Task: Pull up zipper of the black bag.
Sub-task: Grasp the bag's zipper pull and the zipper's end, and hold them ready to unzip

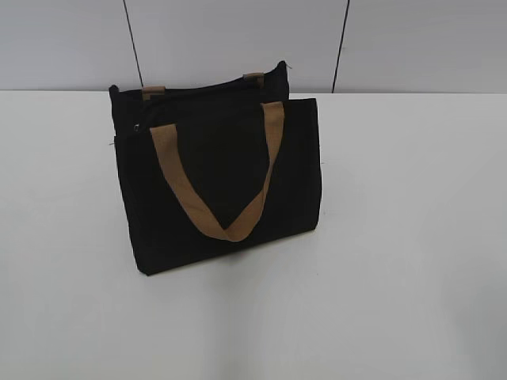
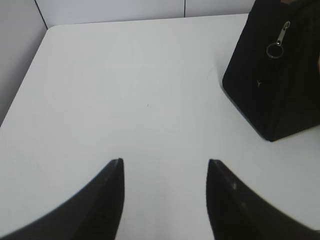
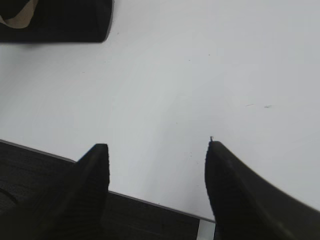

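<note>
The black bag (image 1: 214, 170) stands upright on the white table, its tan strap handle (image 1: 226, 222) hanging down its front. Its left end shows in the left wrist view (image 2: 272, 85), where the silvery zipper pull (image 2: 278, 42) with a ring clasp hangs near the top of that end. In the exterior view the zipper is a tiny speck at the bag's upper left (image 1: 137, 127). My left gripper (image 2: 165, 161) is open and empty, well short of the bag. My right gripper (image 3: 156, 145) is open and empty over the table's front edge; a bag corner (image 3: 65, 22) shows far off.
The white table (image 1: 396, 237) spreads on all sides of the bag. Its front edge (image 3: 150, 200) runs under my right gripper, with dark floor below. A grey panelled wall (image 1: 238, 39) stands behind the table.
</note>
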